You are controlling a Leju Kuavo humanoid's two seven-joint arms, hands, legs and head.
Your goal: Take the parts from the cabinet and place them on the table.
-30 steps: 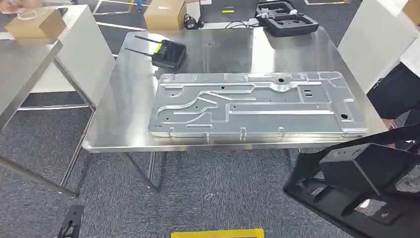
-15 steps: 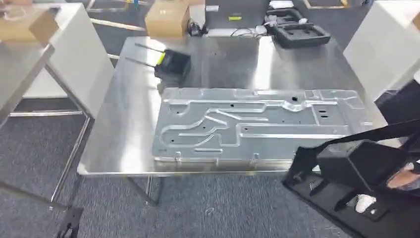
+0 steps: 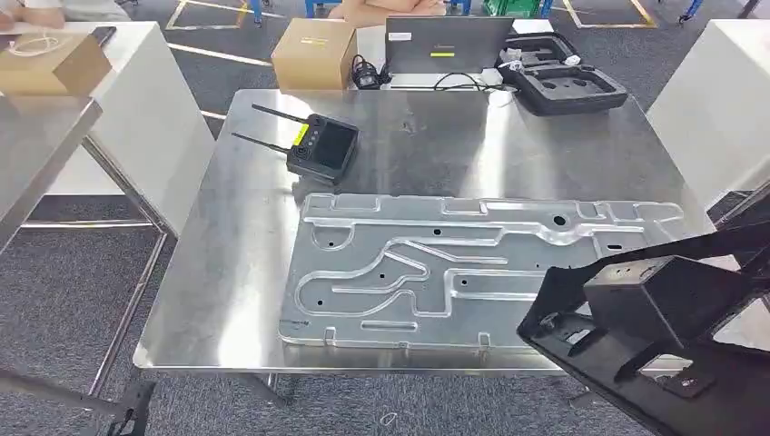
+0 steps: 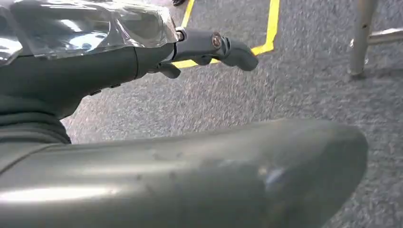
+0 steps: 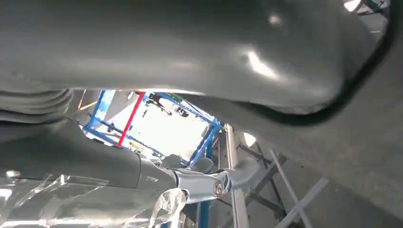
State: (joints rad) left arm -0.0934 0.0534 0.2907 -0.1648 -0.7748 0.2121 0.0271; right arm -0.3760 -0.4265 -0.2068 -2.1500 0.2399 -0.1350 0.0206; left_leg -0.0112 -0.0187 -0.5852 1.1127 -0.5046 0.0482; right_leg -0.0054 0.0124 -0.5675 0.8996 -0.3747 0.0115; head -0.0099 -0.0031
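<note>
**Black part at the table's near right corner; pressed plate already on the steel top**

1. Black moulded part (image 3: 658,336): a dark plastic frame with a boxy raised block and open cut-outs. Seen in the head view at the lower right, in front of the near right corner of the steel table (image 3: 236,272) and overlapping the right end of the plate. Whether it touches the table cannot be told.

2. Pressed metal plate (image 3: 436,272): large, silver, with raised channels and small holes. Lies flat on the table, its long side along the near edge.

3. Right hand (image 5: 199,52): in the right wrist view, thick grey thumb and darker fingers (image 5: 209,183) lie against a dark surface (likely the black part, though the grasp is not plain); whether the fingers are clenched or released cannot be told.

4. Left hand (image 4: 190,171): in the left wrist view, above grey carpet (image 4: 304,85) marked with yellow floor tape (image 4: 272,28); the fingers (image 4: 223,45) reach out straight, apart from the thumb, with nothing between them.

5. Other items on the table: black remote controller (image 3: 322,145) with two antennas, behind the plate; laptop (image 3: 445,45) and black foam case (image 3: 558,82) along the far edge.

6. Surroundings: cardboard box (image 3: 313,54) beyond the far edge; a second cardboard carton (image 3: 50,64) on a white table (image 3: 136,109) to the left.
</note>
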